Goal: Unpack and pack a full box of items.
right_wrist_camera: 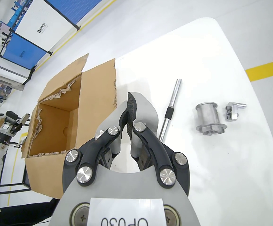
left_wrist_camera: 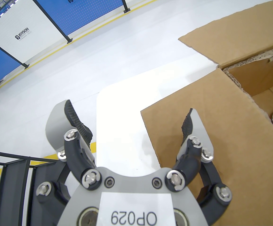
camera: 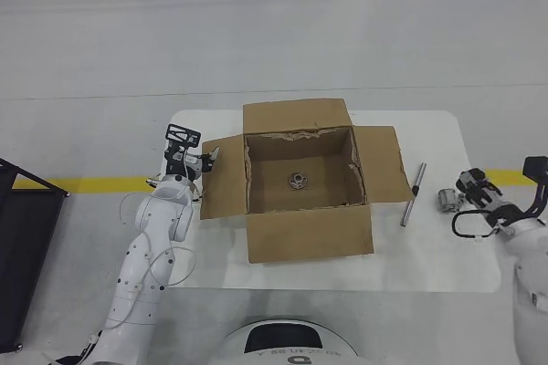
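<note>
We've got the box [camera: 310, 235] mid-surface [camera: 420, 265], flaps out, one flanged part [camera: 297, 180] inside. Left end effector [left_wrist_camera: 129, 111] hangs wide open at its 9 o'clock. Right end effector [right_wrist_camera: 129, 99], pinched together and empty, sits at 3 o'clock beyond the rod [camera: 412, 193].

Overhead we look straight down at the table [camera: 429, 260]; both wrist cameras, nearer, share the box [right_wrist_camera: 96, 99].

Flange [camera: 297, 180] in box [camera: 309, 237], rod [camera: 413, 193] right of box
</note>
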Available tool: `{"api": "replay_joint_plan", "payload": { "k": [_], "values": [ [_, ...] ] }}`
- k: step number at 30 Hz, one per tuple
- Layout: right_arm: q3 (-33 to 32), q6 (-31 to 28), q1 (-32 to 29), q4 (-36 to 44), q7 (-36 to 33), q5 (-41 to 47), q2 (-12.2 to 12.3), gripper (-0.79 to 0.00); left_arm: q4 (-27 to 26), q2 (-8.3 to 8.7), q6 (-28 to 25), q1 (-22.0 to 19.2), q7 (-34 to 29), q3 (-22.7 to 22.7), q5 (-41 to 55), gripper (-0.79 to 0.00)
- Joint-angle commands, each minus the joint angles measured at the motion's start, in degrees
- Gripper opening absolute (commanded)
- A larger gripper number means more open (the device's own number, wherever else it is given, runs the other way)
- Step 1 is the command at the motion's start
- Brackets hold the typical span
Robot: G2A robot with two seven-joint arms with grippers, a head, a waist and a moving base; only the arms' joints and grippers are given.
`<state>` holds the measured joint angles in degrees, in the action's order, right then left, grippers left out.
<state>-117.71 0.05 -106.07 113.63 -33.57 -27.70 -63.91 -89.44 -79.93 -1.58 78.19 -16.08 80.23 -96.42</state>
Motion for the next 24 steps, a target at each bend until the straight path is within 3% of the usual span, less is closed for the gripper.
{"api": "replay_joint_plan", "payload": {
  "k": [1, 4, 6, 8, 13, 15, 19, 24],
  "values": [
    [0.19, 4.16, 1.39, -1.31, 0.33, -1.64, 0.04, -0.767, 0.00, 0.00, 0.00, 0.00, 0.00, 0.00, 0.00, 0.000],
    [1.23, 8.20, 3.73, -4.09, -3.68, -4.64, 0.42, -0.453, 0.00, 0.00, 0.00, 0.00, 0.00, 0.00, 0.00, 0.000],
    [3.07, 9.74, 5.38, -6.53, -6.28, -8.51, 0.74, -0.185, 0.00, 0.00, 0.00, 0.00, 0.00, 0.00, 0.00, 0.000],
    [6.08, 9.71, 7.45, -9.45, -8.69, -15.39, 1.20, 0.000, 0.00, 0.00, 0.00, 0.00, 0.00, 0.00, 0.00, 0.000],
    [12.16, 13.23, 15.62, -17.99, -11.58, -21.02, 1.44, -0.009, 0.00, 0.00, 0.00, 0.00, 0.00, 0.00, 0.00, 0.000],
    [14.25, 15.91, 18.75, -21.34, -11.62, -23.32, 1.39, -0.074, 0.00, 0.00, 0.00, 0.00, 0.00, 0.00, 0.00, 0.000],
    [16.63, 18.40, 23.00, -26.63, -12.33, -26.47, 1.40, -0.111, 0.00, 0.00, 0.00, 0.00, 0.00, 0.00, 0.00, 0.000],
    [19.04, 18.44, 25.40, -30.10, -14.49, -27.91, 1.32, -0.203, 0.00, 0.00, 0.00, 0.00, 0.00, 0.00, 0.00, 0.000]
  ]
}}
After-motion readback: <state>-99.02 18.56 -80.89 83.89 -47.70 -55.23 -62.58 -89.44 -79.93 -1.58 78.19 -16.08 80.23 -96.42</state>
